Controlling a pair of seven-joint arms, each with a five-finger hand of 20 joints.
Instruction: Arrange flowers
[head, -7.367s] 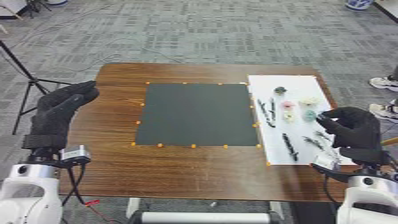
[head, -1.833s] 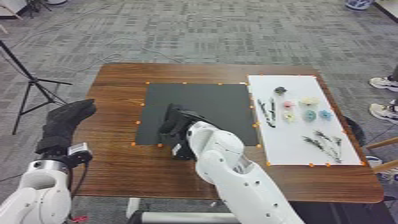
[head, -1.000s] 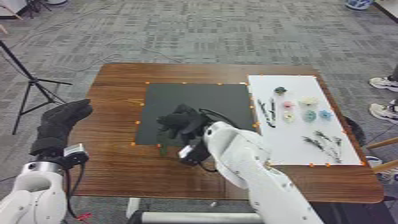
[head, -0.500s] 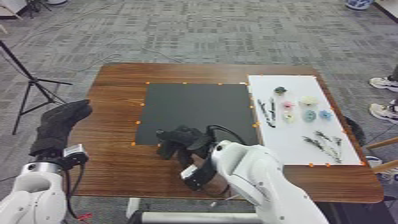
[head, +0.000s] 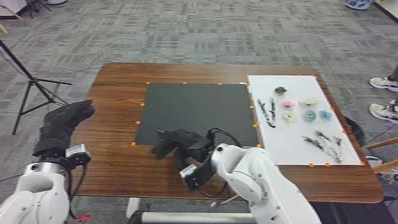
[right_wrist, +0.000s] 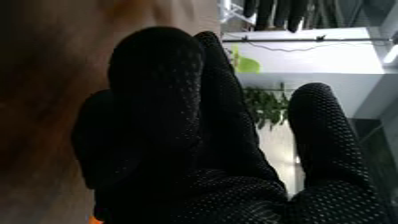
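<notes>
At the far left, a thin black tripod (head: 32, 80) stands on the grey, patterned carpet (head: 195, 35). The left hand (head: 62, 122), in dull black fabric, is at the left edge of the brown, wood-grained table (head: 107, 172), its fingers extended close together and holding nothing. To its right lies a flat, matte black square sheet (head: 195, 107), edged with small orange tabs (head: 138, 122). The right hand (head: 185, 142) is above the near edge of this sheet. In the right wrist view its knitted glove is flecked with pale dots, the fingers are loosely extended and the thumb stands well apart from them, with nothing visible between.

Farther right is a smooth white rectangular sheet (head: 289, 142) carrying the flowers and greenery. Two slim, dark, knobbly stems (head: 270, 115) lie along its left side. Beside them are a small, round dark flower (head: 281, 90), a pink flower (head: 288, 105) and a pale yellow one (head: 289, 116). Next come a ruffled cream flower (head: 308, 101) and a blue-green flower (head: 309, 116), then a light blue one (head: 325, 115). Nearer the robot, thin, feathery green sprigs (head: 327, 144) spread out on the same sheet.
</notes>
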